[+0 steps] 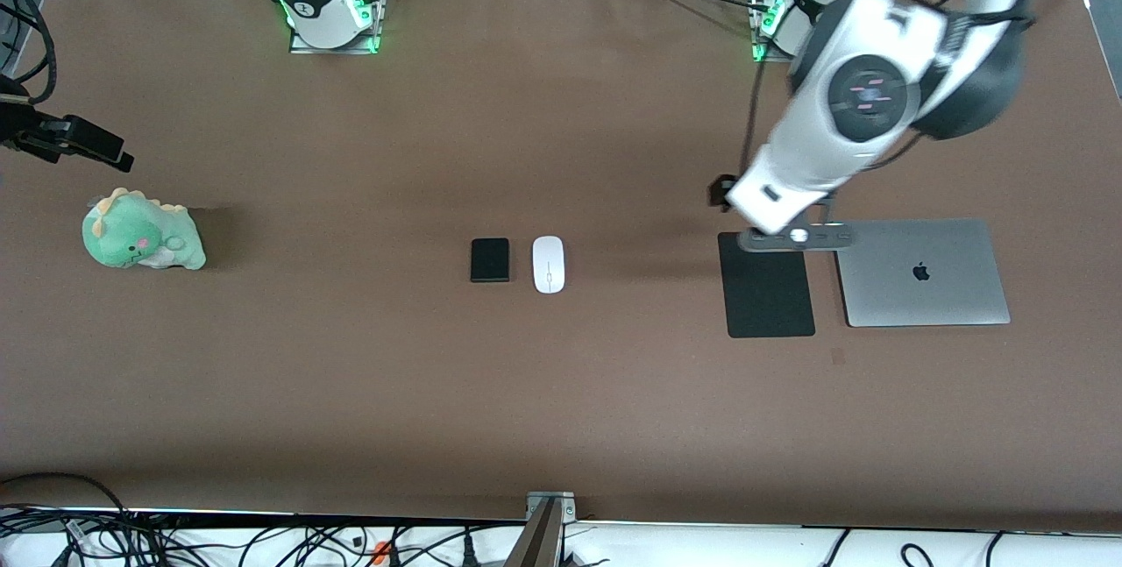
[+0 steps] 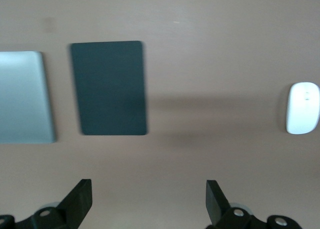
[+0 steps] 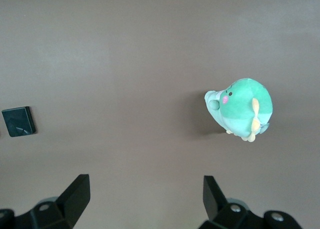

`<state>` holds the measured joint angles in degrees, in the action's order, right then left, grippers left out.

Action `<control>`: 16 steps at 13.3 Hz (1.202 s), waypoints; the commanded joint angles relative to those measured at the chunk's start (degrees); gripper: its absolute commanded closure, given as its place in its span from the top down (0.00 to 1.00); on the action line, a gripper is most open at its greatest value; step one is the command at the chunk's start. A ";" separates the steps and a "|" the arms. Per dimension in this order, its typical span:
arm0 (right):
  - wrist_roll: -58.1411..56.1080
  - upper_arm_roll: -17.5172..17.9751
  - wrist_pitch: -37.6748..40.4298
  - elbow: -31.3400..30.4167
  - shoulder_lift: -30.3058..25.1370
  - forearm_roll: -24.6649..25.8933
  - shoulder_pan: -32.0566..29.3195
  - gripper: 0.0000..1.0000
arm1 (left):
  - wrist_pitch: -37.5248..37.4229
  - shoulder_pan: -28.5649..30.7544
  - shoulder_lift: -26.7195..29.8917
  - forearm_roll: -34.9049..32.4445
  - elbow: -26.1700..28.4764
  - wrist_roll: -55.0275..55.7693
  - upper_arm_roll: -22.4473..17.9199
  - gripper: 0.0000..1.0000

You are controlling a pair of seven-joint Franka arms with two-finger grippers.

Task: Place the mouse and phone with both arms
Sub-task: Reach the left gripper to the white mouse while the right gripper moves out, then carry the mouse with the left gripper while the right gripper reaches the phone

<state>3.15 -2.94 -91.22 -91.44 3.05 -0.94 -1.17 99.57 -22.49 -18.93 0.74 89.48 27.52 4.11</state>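
Observation:
The white oval mouse and the small black phone lie side by side at the middle of the table, the phone toward the right arm's end. The mouse also shows in the left wrist view, and the phone in the right wrist view. My left gripper is open and empty, up in the air over the mouse pad's edge nearest the bases. My right gripper is open and empty, over bare table at the right arm's end, near the plush dinosaur.
A black mouse pad and a closed silver laptop lie side by side toward the left arm's end; both show in the left wrist view, the pad and the laptop. A green plush dinosaur sits at the right arm's end.

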 commanded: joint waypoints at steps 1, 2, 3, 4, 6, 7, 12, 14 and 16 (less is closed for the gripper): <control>-0.33 0.22 0.16 -0.23 1.34 0.15 1.08 1.00 | 5.51 -4.03 -6.81 4.52 -2.90 4.09 -0.77 1.00; -0.33 0.22 0.07 -0.14 2.04 0.15 1.43 1.00 | 9.37 -5.88 -8.83 4.44 -2.90 6.90 -0.77 1.00; -0.33 0.22 0.16 -0.23 3.01 0.15 1.70 1.00 | 12.89 -7.46 -11.20 4.62 -2.90 8.58 -0.77 1.00; -0.33 0.22 0.07 -0.05 3.97 0.15 1.87 1.00 | 16.67 -9.13 -13.74 4.62 -2.99 9.91 -0.77 1.00; -0.33 0.22 -0.10 0.04 6.52 0.50 2.14 1.00 | 24.58 -11.86 -19.10 4.79 -3.78 12.89 -0.77 1.00; -0.25 0.22 -0.19 0.12 7.58 1.02 2.22 1.00 | 27.66 -13.00 -21.74 4.79 -5.09 14.21 -0.77 1.00; -0.16 0.30 -3.70 -0.14 12.15 -0.03 2.93 1.00 | 29.36 -18.98 -32.03 4.71 -15.01 20.73 -0.86 1.00; -0.07 0.30 -5.54 -0.23 13.82 -0.46 3.89 1.00 | 29.54 -19.26 -35.37 4.71 -18.80 21.60 -0.86 1.00; 1.58 0.30 -7.47 -0.40 15.32 -0.46 4.94 1.00 | 29.54 -19.60 -37.32 4.53 -20.83 21.61 -0.86 1.00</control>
<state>3.34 -2.61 -97.02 -91.68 17.53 -0.80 2.65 130.18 -41.30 -52.69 4.38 73.94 48.95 4.13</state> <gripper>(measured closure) 0.000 0.000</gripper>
